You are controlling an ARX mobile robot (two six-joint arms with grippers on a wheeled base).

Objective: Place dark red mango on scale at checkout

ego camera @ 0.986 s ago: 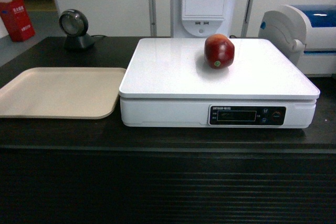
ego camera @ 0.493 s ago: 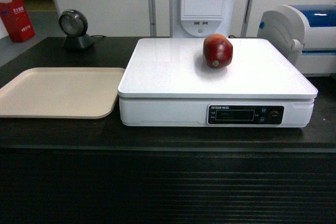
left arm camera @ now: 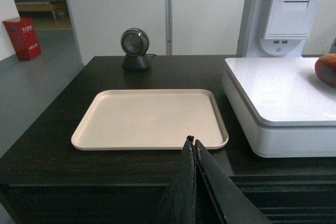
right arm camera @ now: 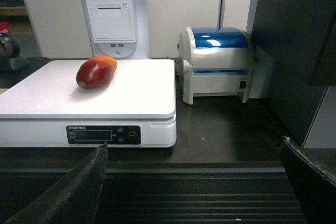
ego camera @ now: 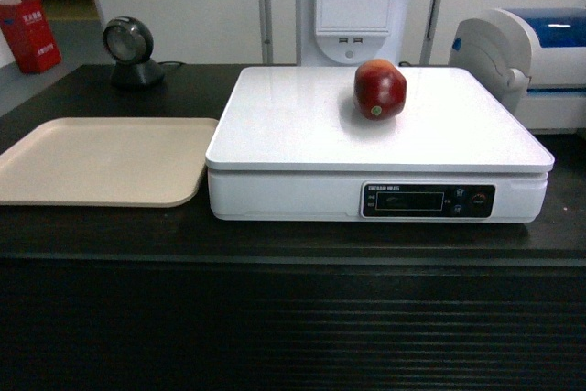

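Note:
The dark red mango (ego camera: pixel 380 89) lies on the white platform of the scale (ego camera: pixel 302 130), toward its back right, untouched; it also shows in the right wrist view (right arm camera: pixel 96 72) and at the right edge of the left wrist view (left arm camera: pixel 327 69). The scale stands on the black checkout (ego camera: pixel 275 318) counter. Neither gripper appears in the head view. My left gripper (left arm camera: pixel 192 141) is shut with nothing in it, held in front of the counter near the beige tray. My right gripper (right arm camera: pixel 194 148) is open wide and empty, in front of the ribbed counter face, right of the scale (right arm camera: pixel 131 90).
A beige tray (ego camera: pixel 101 160) lies left of the scale. A round black scanner (ego camera: pixel 130 52) stands at the back left. A white and blue printer (ego camera: pixel 531 66) sits at the back right, with a white terminal (ego camera: pixel 357 2) behind the scale.
The head view has shifted very slightly, moving the scene a few pixels left. The mango and scale have stayed put.

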